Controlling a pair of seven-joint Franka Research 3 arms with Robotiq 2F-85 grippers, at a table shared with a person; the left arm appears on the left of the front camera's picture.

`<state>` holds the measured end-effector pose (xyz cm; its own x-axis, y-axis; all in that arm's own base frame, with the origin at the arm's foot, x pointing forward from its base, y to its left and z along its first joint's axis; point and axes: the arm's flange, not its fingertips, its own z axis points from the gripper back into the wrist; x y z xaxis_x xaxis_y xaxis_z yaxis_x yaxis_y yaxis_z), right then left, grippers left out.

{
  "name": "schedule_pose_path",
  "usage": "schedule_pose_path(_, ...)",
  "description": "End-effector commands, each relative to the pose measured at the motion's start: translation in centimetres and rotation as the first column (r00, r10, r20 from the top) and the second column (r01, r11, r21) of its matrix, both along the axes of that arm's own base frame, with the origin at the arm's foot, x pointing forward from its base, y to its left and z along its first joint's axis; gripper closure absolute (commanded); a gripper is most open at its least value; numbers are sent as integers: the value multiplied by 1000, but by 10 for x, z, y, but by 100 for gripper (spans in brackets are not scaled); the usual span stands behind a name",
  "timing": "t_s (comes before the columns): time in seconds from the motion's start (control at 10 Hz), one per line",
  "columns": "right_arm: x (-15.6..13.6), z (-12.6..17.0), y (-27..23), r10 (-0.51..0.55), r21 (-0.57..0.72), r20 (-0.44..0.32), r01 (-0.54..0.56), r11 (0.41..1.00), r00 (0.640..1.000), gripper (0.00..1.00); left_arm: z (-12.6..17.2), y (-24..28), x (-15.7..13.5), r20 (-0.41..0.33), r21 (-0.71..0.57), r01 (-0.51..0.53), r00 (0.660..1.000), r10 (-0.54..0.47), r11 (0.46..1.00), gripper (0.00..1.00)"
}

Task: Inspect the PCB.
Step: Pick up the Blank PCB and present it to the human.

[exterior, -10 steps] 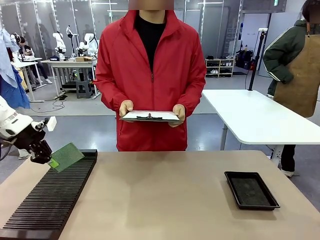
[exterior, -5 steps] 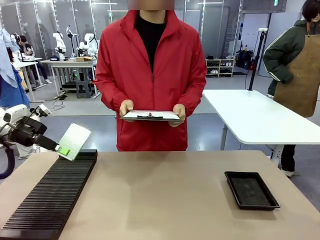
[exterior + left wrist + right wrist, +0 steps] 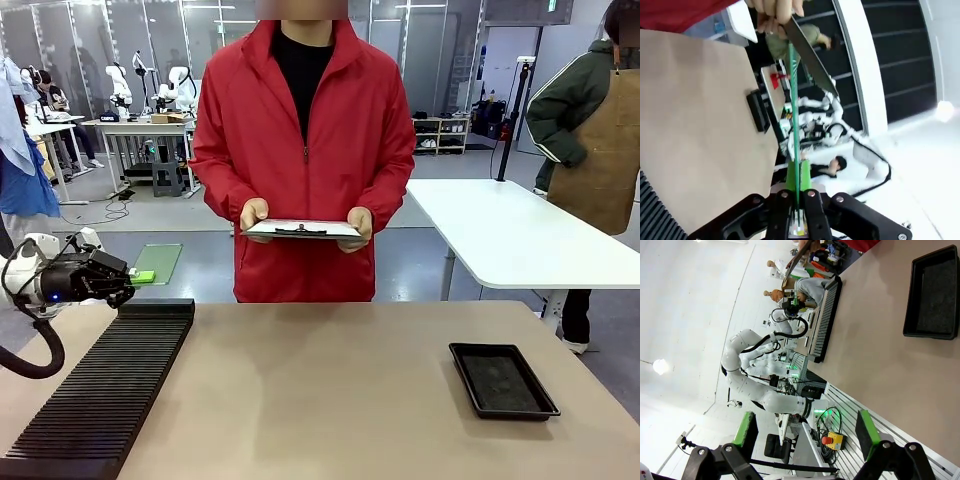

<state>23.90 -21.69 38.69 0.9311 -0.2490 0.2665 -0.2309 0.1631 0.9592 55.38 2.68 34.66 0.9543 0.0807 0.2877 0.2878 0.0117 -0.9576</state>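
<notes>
My left gripper is clamped on 1 edge of the PCB, held flat; a fast swing could slip it. The right gripper sits spread, empty.

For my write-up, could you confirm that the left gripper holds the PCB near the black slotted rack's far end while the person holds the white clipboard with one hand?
Not quite: the front view shows the person holding the white clipboard with both hands. The left gripper does hold the PCB near the far end of the black slotted rack.
</notes>
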Motion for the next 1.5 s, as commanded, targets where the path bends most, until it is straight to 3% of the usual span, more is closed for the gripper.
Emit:
schedule_pose_path(0.0, -1, 1, -1, -1, 9, 9, 1, 1000, 1000, 0, 12, -12, -7, 11, 1, -92, 996, 92, 996, 97)
schedule_pose_path(0.1, -1, 1, -1, -1, 9, 9, 1, 1000, 1000, 0, 0, 0, 0, 0, 0, 0, 1000, 0, 1000, 97)
schedule_pose_path(0.5, -1, 1, -1, -1, 9, 9, 1, 1000, 1000, 0, -1, -3, -2, -11, -2, -31, 999, 31, 1000, 97)
schedule_pose_path(0.7, -1, 1, -1, -1, 9, 9, 1, 1000, 1000, 0, 0, -29, 0, -186, -18, -94, 979, 89, 995, 97)
schedule_pose_path(0.8, -1, 1, -1, -1, 9, 9, 1, 1000, 1000, 0, -5, -36, 7, -297, -39, -120, 949, 103, 992, 97)
schedule_pose_path(0.9, -1, 1, -1, -1, 9, 9, 1, 1000, 1000, 0, -10, -45, 5, -344, -54, -128, 934, 102, 990, 97)
schedule_pose_path(1.0, -1, 1, -1, -1, 9, 9, 1, 1000, 1000, 0, -14, -57, 0, -364, -57, -133, 926, 103, 990, 97)
schedule_pose_path(1.2, -1, 1, -1, -1, 9, 9, 1, 1000, 1000, 0, -10, -81, -14, -320, -24, -30, 947, 21, 999, 97)
schedule_pose_path(1.4, -1, 1, -1, -1, 9, 9, 1, 1000, 1000, 0, -7, -91, -23, -319, -27, 13, 948, -21, 1000, 97)
